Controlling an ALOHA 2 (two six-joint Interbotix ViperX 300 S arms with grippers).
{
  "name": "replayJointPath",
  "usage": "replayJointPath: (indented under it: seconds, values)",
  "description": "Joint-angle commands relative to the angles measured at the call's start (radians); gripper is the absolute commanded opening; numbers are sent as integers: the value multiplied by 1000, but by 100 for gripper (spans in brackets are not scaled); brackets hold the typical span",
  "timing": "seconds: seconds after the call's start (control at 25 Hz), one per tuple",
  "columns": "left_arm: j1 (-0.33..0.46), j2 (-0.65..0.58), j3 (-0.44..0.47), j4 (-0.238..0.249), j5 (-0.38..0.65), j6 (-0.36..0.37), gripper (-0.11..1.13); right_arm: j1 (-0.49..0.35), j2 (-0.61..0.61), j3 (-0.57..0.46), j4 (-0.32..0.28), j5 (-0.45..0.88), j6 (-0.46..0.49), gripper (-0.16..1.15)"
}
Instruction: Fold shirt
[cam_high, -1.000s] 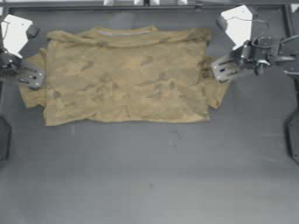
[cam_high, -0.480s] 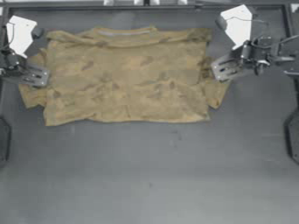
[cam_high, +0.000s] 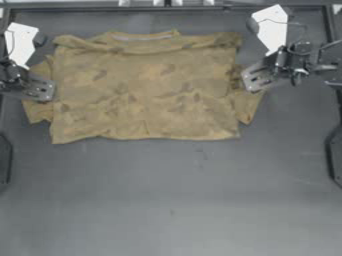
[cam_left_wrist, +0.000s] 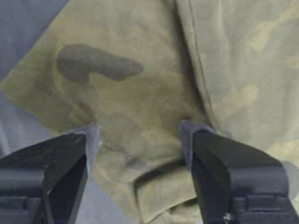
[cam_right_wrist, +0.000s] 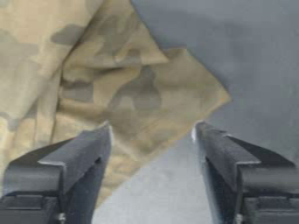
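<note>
The shirt, mustard-tan with faint brown blotches and a pale neckband at the far edge, lies spread flat on the upper half of the table. My left gripper is at the shirt's left sleeve, jaws open with the sleeve cloth lying between and below them. At the right sleeve sits my right gripper, also open, straddling the sleeve's crumpled edge. Neither gripper holds the cloth.
The white housings of my arms sit at the far left and far right corners. Dark bare table stretches from the shirt's hem to the near edge.
The left gripper has edged slightly toward the left sleeve. The right gripper and the shirt stay as they were.
</note>
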Motion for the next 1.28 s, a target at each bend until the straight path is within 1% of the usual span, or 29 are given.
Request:
replayJointPath:
  seconds: [0.04, 0.2, 0.32, 0.4, 0.48, 0.56, 0.64, 0.68, 0.72, 0.76, 0.84, 1.0, 1.28]
  values:
    - [6, 20, -11, -8, -5, 2, 90, 0, -18, -23, -5, -3, -2, 88]
    - [6, 51, -20, -18, -5, 6, 90, 0, -20, -23, -5, -3, -3, 88]
    - [6, 58, -21, -34, -5, 6, 84, 2, -23, -23, -5, -5, -9, 88]
    - [6, 57, -20, -35, -5, 5, 76, 2, -25, -23, -5, -5, -9, 88]
    - [6, 57, -20, -35, -2, 3, 60, 2, -25, -23, -5, -5, -8, 88]
    - [5, 63, -20, -35, 2, 6, 35, 2, -25, -23, -5, -5, -9, 88]
    - [2, 67, -21, -35, 3, 9, 17, 2, -25, -23, -5, -5, -9, 88]
    - [-3, 69, -21, -34, 3, 12, 9, 2, -26, -23, -5, -6, -9, 88]
    - [-8, 71, -23, -34, 6, 17, 5, 2, -26, -23, -5, -9, -11, 88]
    - [-15, 71, -26, -34, 9, 25, 3, 3, -26, -23, -5, -12, -9, 88]
    - [-25, 71, -40, -31, 23, 35, 4, 6, -26, -23, -5, -18, -12, 88]
    - [-43, 63, -74, -21, 67, 38, 4, 11, -25, -18, 3, -20, -14, 88]
    - [-60, 34, -107, -3, 103, 40, 4, 20, -14, -8, 26, -17, -17, 88]
